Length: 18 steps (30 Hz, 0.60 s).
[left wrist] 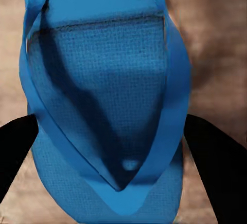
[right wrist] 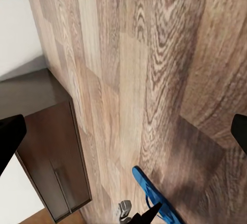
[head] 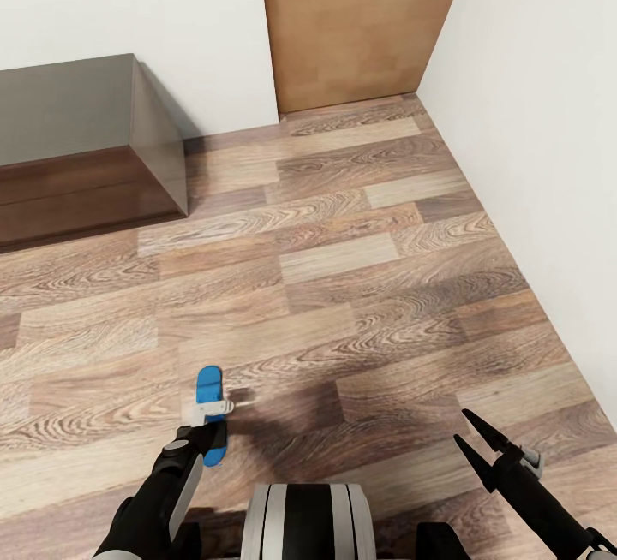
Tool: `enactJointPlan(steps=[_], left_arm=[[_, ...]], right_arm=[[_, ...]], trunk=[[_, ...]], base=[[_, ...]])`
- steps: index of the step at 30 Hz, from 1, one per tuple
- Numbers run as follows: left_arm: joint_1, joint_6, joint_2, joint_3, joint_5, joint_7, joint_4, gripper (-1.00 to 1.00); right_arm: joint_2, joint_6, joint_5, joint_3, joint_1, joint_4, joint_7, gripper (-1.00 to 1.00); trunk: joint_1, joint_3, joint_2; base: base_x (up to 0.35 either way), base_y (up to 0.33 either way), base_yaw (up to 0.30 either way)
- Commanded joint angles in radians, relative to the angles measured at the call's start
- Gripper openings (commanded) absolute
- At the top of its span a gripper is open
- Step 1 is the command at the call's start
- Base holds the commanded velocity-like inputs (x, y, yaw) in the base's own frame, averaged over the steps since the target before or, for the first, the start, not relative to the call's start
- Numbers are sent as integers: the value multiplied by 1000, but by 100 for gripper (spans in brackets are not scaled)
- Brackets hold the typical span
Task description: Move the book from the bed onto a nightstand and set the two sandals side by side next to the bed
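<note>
At the bottom edge of the head view, the robot's trunk is showing at 6 o'clock. The left gripper [head: 208, 433] is reaching down at about 7 o'clock, and a bright blue sandal [head: 208, 389] is sitting in it over the wood-plank floor [head: 360, 286]. In the left wrist view the sandal [left wrist: 103, 106] is lying between the two dark fingers [left wrist: 18, 147], strap side toward the camera, with the fingers pressing in at both of its edges, so they are clamping on it. The right gripper [head: 482, 449] is hanging at 5 o'clock, its slim black fingers [head: 488, 431] standing apart with nothing between them. The right wrist view is looking across the planks at the same sandal [right wrist: 152, 196], seen edge-on with the left gripper's tip beside it.

Farther off, a long dark brown cabinet [head: 81, 149] is standing against the white wall [head: 171, 20] at 10 o'clock. A plain brown door [head: 360, 20] is closing the corner at 12 o'clock, and a second white wall is running down the side from 1 to 4 o'clock.
</note>
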Motion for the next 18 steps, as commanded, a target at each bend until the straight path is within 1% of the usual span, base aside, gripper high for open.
enactJointPlan(steps=[1, 18], left_arm=[[0, 5, -1, 2, -4, 0, -2, -100], [0, 6, -1, 3, -3, 0, -2, -100]], right_arm=[[0, 7, -4, -1, 0, 0, 0, 100], [0, 6, -4, -1, 0, 0, 0, 100]], trunk=[[0, -1, 0], [0, -1, 0]], base=[[0, 0, 0], [0, 0, 0]])
